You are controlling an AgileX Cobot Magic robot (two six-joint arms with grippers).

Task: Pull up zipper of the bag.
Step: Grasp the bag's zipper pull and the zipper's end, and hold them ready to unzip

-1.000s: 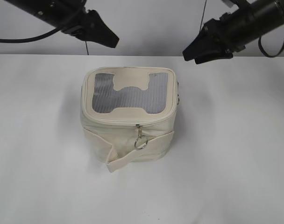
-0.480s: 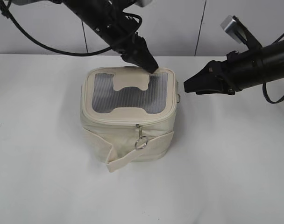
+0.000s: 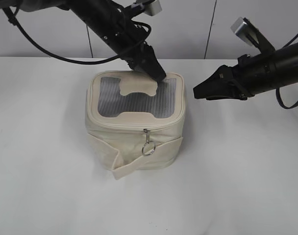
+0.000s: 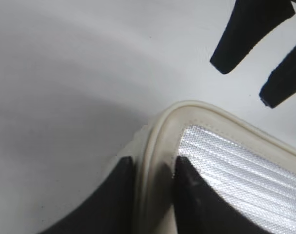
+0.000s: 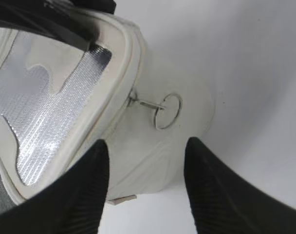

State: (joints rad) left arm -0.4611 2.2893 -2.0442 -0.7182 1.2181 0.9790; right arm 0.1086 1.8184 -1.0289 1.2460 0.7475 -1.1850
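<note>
The cream bag (image 3: pixel 134 142) stands mid-table with its grey mesh top facing up. The zipper (image 3: pixel 139 128) runs round the top rim, and a silver ring pull (image 3: pixel 148 148) hangs at the front. My left gripper (image 3: pixel 159 74) is at the back right corner of the top. In the left wrist view (image 4: pixel 153 163) its jaws are still partly open across the rim (image 4: pixel 160 146), one finger outside and one on the mesh. My right gripper (image 3: pixel 197 92) is open and empty, just right of the bag. In the right wrist view (image 5: pixel 147 144) a second ring pull (image 5: pixel 167 111) hangs ahead of it on the bag's side.
The white table (image 3: pixel 247 176) spreads around the bag. A cream side strap (image 3: pixel 139 164) wraps the bag's lower front. The right gripper's fingers (image 4: pixel 245 34) show at the top right of the left wrist view.
The left arm came down from the back onto the bag's back right rim. The right gripper lowered to the bag's right side. Both have barely moved in the last half second.
</note>
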